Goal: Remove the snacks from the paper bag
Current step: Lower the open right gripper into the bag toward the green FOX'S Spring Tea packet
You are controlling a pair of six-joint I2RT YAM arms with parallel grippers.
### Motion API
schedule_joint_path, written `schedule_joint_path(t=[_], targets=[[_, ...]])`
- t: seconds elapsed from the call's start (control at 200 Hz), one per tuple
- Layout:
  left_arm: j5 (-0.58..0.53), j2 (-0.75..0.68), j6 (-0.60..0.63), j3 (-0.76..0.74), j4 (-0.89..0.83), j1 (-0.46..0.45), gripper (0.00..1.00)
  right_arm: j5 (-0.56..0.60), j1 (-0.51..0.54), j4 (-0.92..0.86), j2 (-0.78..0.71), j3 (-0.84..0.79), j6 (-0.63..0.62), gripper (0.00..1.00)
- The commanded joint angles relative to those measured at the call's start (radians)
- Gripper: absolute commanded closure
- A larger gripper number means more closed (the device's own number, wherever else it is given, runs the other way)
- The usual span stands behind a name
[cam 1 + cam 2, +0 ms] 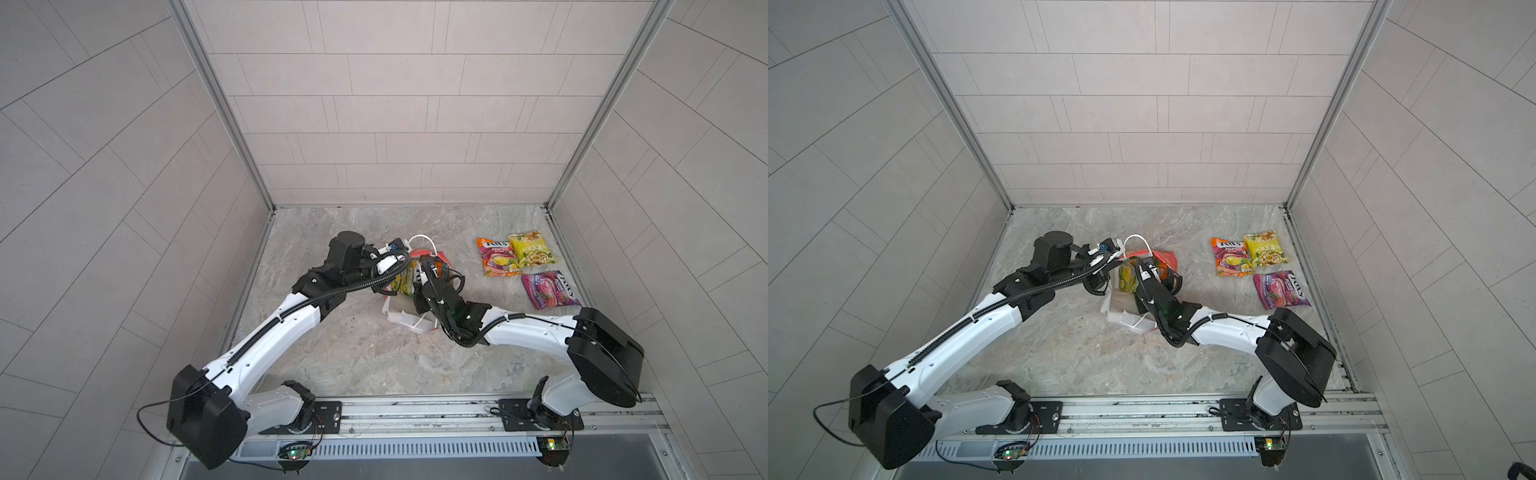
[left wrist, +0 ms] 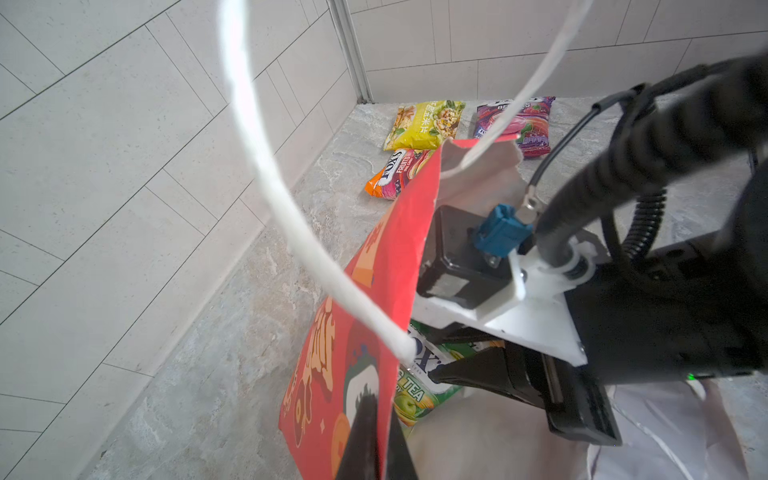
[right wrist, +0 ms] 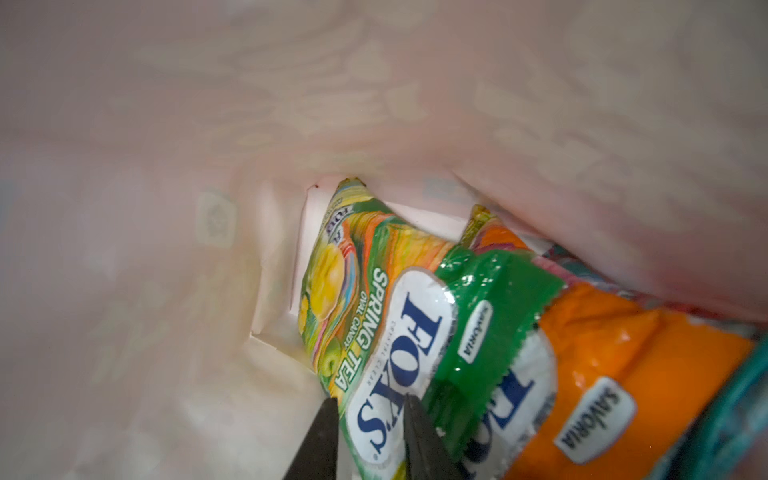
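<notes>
My left gripper point(image 2: 380, 428) pinches the paper bag point(image 2: 395, 249), mouth facing my right gripper point(image 3: 370, 415). The right wrist view alone shows it parted astride the lengthwise green packet point(image 3: 399, 332).

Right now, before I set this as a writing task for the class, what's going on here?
Two robot arms are emptying a red paper bag. The left gripper is pinched shut on the bag's wall, holding its mouth open. The right gripper is down inside, jaws parted over a green packet next to an orange packet. An orange-pink packet, a yellow packet and a purple packet already lie on the table, right of the bag in both top views.
</notes>
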Motion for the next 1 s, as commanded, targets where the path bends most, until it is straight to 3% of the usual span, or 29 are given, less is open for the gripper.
schedule_joint_path(t=[0.0, 0.225, 0.525, 0.746, 0.991], targets=[[0.014, -0.018, -0.011, 0.000, -0.002, -0.002, 1.00, 0.067, -0.004, -0.052, -0.009, 0.008, 0.058, 0.65], [0.023, -0.013, -0.012, 0.000, 0.001, -0.002, 1.00, 0.093, -0.005, -0.079, 0.019, 0.014, 0.099, 0.58], [0.028, -0.012, -0.012, 0.000, 0.003, -0.002, 1.00, 0.086, -0.031, -0.092, 0.113, 0.076, 0.123, 0.57], [0.026, -0.008, -0.012, -0.001, 0.008, -0.003, 1.00, 0.069, -0.053, -0.080, 0.199, 0.137, 0.121, 0.66], [0.018, -0.001, -0.011, -0.001, 0.010, -0.002, 1.00, 0.014, -0.056, -0.064, 0.220, 0.167, 0.113, 0.86]])
